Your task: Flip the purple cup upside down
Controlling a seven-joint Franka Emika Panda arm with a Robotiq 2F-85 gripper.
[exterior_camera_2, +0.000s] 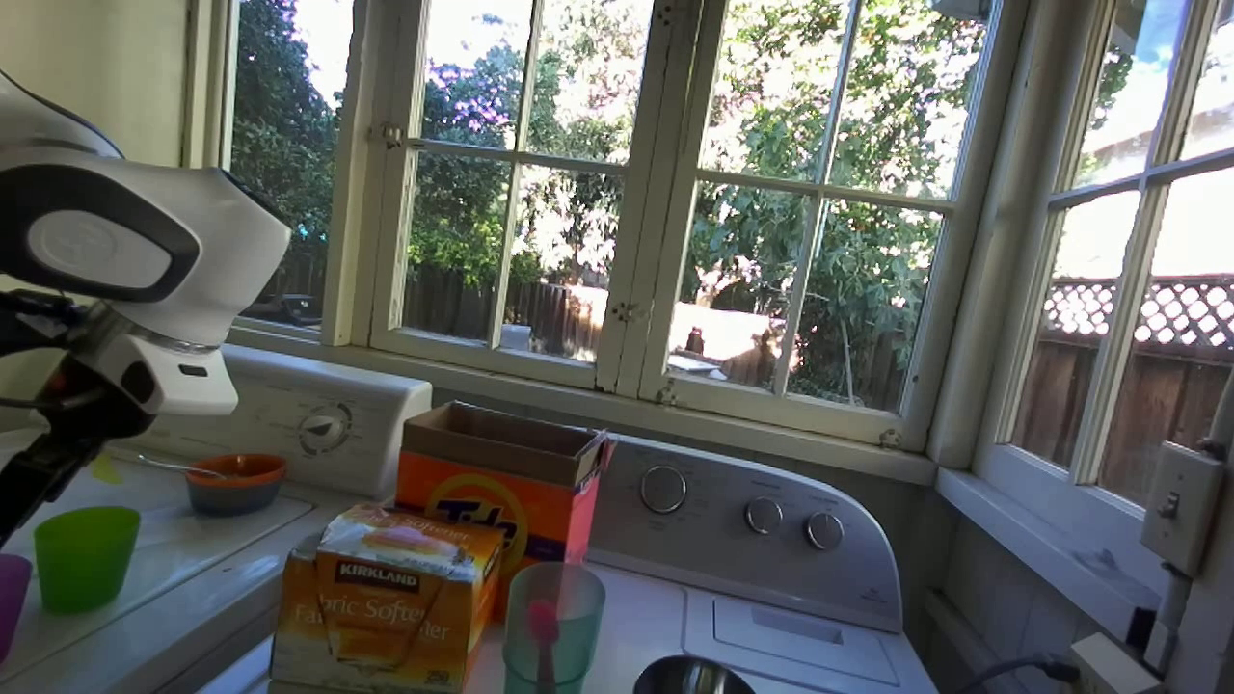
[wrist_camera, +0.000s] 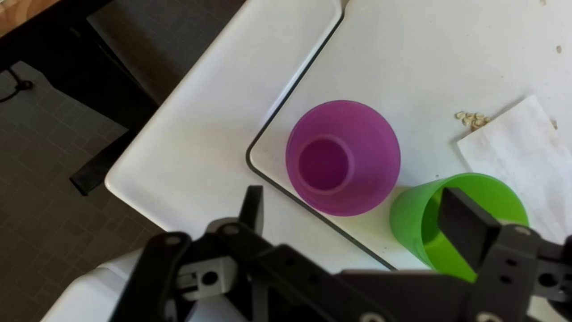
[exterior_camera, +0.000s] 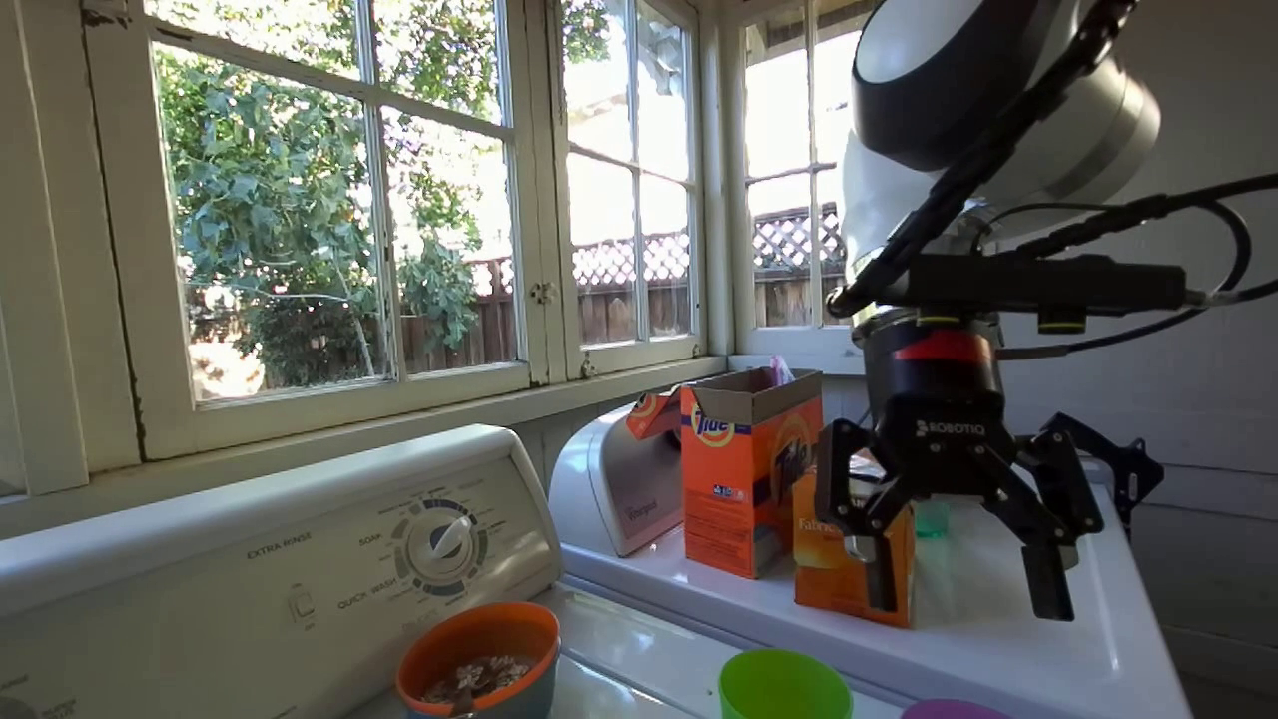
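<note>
The purple cup (wrist_camera: 342, 158) stands upright on the white machine top, its opening facing up and its inside visible in the wrist view. It lies near the dark seam at the rounded corner of the lid. In an exterior view only its rim (exterior_camera: 954, 710) shows at the bottom edge; it is also cut off at the left edge of an exterior view (exterior_camera_2: 10, 602). My gripper (exterior_camera: 965, 589) is open and empty, pointing down above the machines. In the wrist view the open fingers (wrist_camera: 355, 210) spread over the near side of the purple cup, without touching it.
The lime-green cup (wrist_camera: 406, 223) stands close beside the purple cup, under my right-hand finger in the wrist view. A white paper (wrist_camera: 523, 156) lies beyond it. An orange-rimmed bowl (exterior_camera: 479, 634), Tide box (exterior_camera_2: 501, 501), fabric softener box (exterior_camera_2: 376, 607) and teal cup (exterior_camera_2: 554, 627) stand around.
</note>
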